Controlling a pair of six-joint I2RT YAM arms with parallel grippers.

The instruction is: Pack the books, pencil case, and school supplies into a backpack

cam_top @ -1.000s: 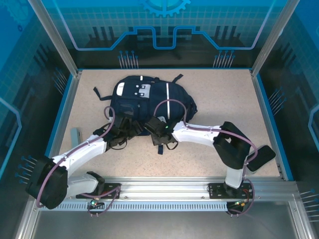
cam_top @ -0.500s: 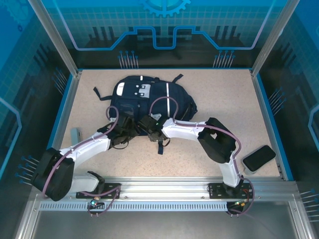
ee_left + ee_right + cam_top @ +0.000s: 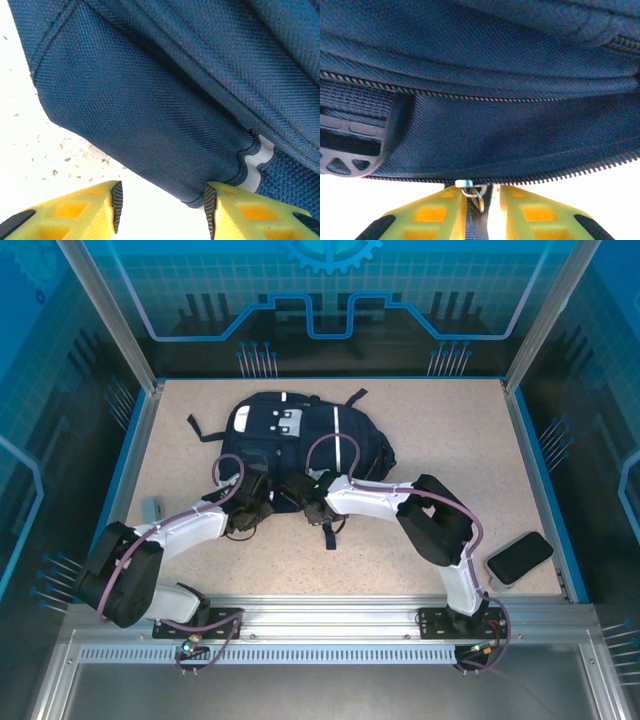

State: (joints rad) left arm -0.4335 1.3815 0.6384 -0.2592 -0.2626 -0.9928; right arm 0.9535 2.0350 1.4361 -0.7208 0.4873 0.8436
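The right fingers (image 3: pixel 520 210) are clenched on the zipper pull (image 3: pixel 472 192) at the backpack's (image 3: pixel 480 125) 6 o'clock edge, with zipper teeth running off toward 3 o'clock. The left fingers (image 3: pixel 240 212) are released. A navy corner of the backpack reaches in between them and touches the one at 3 o'clock, and bare tabletop (image 3: pixel 30 150) lies toward 9 o'clock. From above, the backpack sits just 12 o'clock of both sets of fingers, with the pencil case (image 3: pixel 150 508) apart at 4 o'clock.

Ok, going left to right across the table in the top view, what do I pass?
small grey-blue item → left claw → right claw, pinching the zipper pull of the backpack → black pencil case near the right edge.
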